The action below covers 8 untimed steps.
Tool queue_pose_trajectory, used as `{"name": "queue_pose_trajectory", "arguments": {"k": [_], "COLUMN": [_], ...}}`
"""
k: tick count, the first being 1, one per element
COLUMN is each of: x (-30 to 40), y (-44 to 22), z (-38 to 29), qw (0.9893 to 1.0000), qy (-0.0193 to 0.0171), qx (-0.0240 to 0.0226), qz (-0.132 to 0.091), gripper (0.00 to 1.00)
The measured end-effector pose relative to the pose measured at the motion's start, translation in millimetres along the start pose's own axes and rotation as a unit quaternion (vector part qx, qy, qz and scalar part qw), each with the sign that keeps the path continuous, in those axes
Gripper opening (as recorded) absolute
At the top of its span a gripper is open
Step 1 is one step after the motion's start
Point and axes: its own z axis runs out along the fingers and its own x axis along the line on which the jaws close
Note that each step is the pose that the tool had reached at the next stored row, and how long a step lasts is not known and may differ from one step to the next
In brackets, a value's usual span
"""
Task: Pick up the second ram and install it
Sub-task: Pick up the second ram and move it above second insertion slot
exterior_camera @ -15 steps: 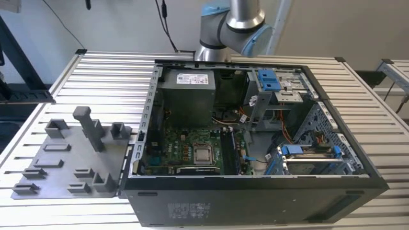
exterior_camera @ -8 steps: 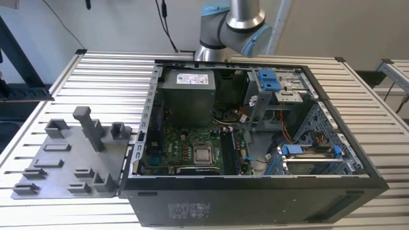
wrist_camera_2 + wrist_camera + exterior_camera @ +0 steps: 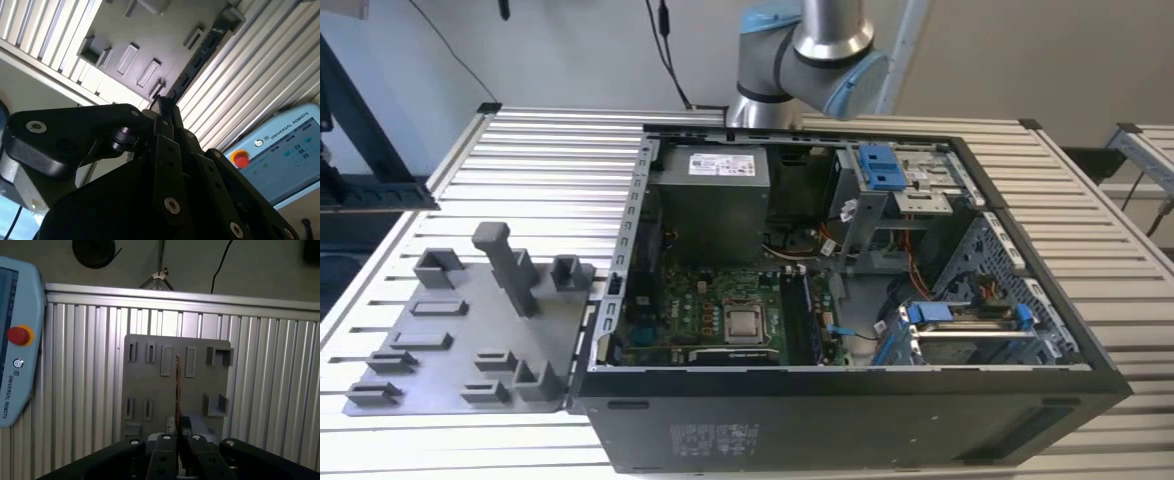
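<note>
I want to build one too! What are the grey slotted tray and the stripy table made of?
The grey slotted tray looks like matte plastic: dull, even grey with blocky holders. The stripy table looks like bare aluminium, probably: pale silver ribs that shine.

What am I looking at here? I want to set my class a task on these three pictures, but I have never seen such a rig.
The exterior view comes from a camera standing off the machine. It shows a robot arm and an open computer case on a slatted metal table. The other two pictures come from cameras riding at the arm's wrist. In the first wrist view the end effector is shut on a memory stick, the second ram, seen edge-on above a grey holder tray. The second wrist view looks past the end effector's black links to the same stick. The box with the red button is a control pendant.
</note>
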Motion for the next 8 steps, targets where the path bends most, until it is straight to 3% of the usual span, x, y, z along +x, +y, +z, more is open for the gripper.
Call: {"name": "queue_pose_trajectory", "arguments": {"k": [8], "x": [1.1], "y": [-27.2], "z": [0.5], "qw": [1.0000], "qy": [0.0000], "qx": [0.0000], "qz": [0.000], "gripper": [0.14]}}
